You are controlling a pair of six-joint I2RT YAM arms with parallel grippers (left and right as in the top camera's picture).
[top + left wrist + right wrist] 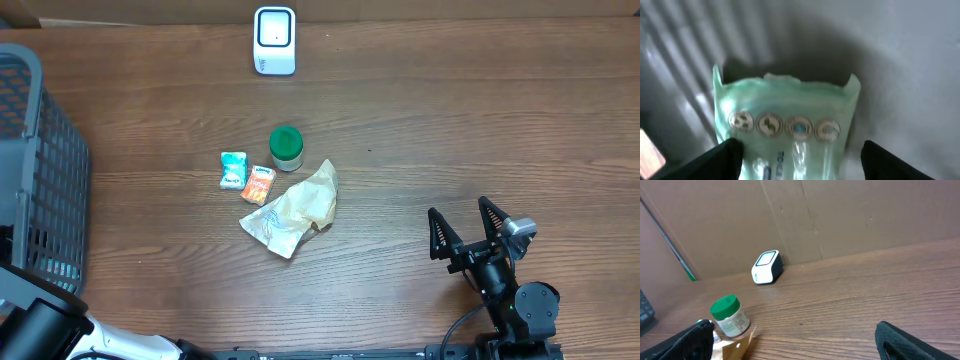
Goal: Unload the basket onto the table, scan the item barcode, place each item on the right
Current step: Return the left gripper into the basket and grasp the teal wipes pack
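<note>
Black fingers of the left end effector [801,150] straddle a pale-green packet [785,100], jaws wide; whether they pinch it or only flank it I cannot tell. That packet, likely the item to scan, lies inside the grey basket [900,60], with nothing else showing there. A loose hold could let the slick film slip on lifting, or the basket wall could snag it. The right end effector [460,208] gapes empty over the worktop [400,120], well apart from the scanner [274,40].
</note>
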